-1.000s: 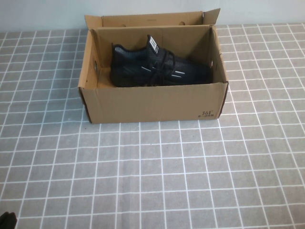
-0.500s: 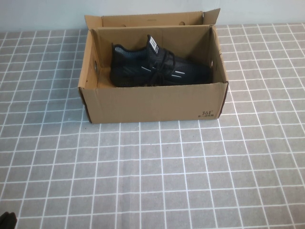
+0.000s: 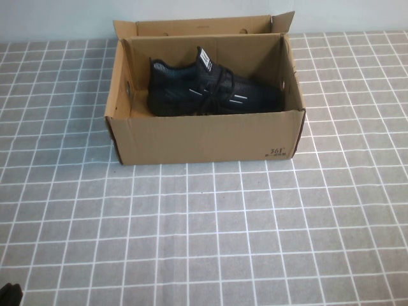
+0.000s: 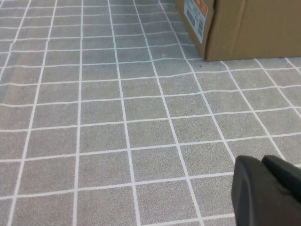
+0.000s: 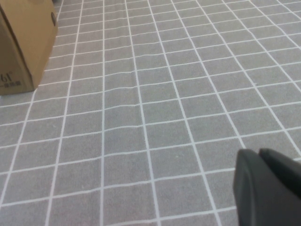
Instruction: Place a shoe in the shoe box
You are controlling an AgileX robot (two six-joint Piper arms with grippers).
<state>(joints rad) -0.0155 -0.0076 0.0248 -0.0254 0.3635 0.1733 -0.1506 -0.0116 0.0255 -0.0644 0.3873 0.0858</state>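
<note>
The black shoe (image 3: 210, 92) lies on its sole inside the open brown shoe box (image 3: 204, 137), toe towards the right and white-tagged tongue up. The box stands at the far middle of the table with its flaps open. A box corner shows in the left wrist view (image 4: 244, 28) and in the right wrist view (image 5: 23, 42). My left gripper (image 4: 262, 162) is shut and empty, low over the table at the near left, far from the box. My right gripper (image 5: 258, 155) is shut and empty over the near right of the table, outside the high view.
The table is covered with a grey cloth with a white grid (image 3: 210, 236). A dark bit of my left arm (image 3: 9, 294) shows at the near left corner. A pale wall runs behind the box.
</note>
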